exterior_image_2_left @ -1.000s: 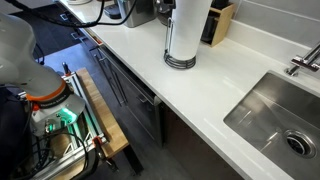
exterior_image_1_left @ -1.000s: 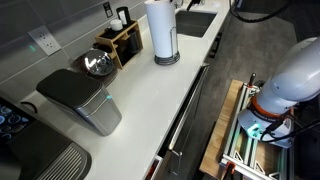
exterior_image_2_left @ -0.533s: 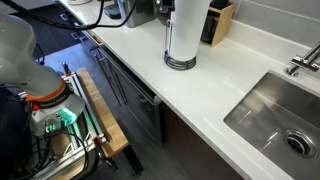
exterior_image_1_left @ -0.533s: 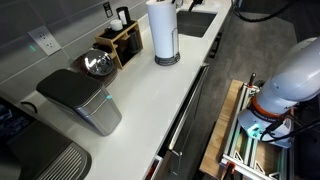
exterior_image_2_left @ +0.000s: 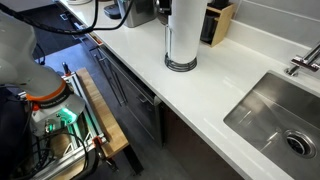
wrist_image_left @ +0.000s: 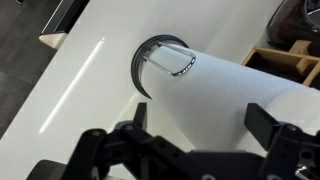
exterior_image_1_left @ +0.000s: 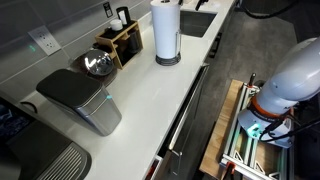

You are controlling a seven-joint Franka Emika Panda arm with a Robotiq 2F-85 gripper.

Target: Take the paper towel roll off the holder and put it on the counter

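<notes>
The roll [exterior_image_1_left: 166, 31] stood upright over the holder [exterior_image_1_left: 166, 60] on the counter [exterior_image_1_left: 150, 105], its lower end down on the dark round base in both exterior views [exterior_image_2_left: 183, 30]. From the wrist view the roll [wrist_image_left: 232, 105] ran as a broad white cylinder behind the right finger of the gripper and out past it, the two black fingers [wrist_image_left: 105, 150] spread open; whether they pressed the paper I could not tell. Beyond the roll's end the holder [wrist_image_left: 160, 65] showed its dark ring and a chrome wire loop against the white top. A wooden box [exterior_image_1_left: 122, 42] stood against the wall near the roll, with a grey appliance [exterior_image_1_left: 80, 98] farther along the counter. The sink [exterior_image_2_left: 275, 118] lay well apart from the holder [exterior_image_2_left: 181, 64].
</notes>
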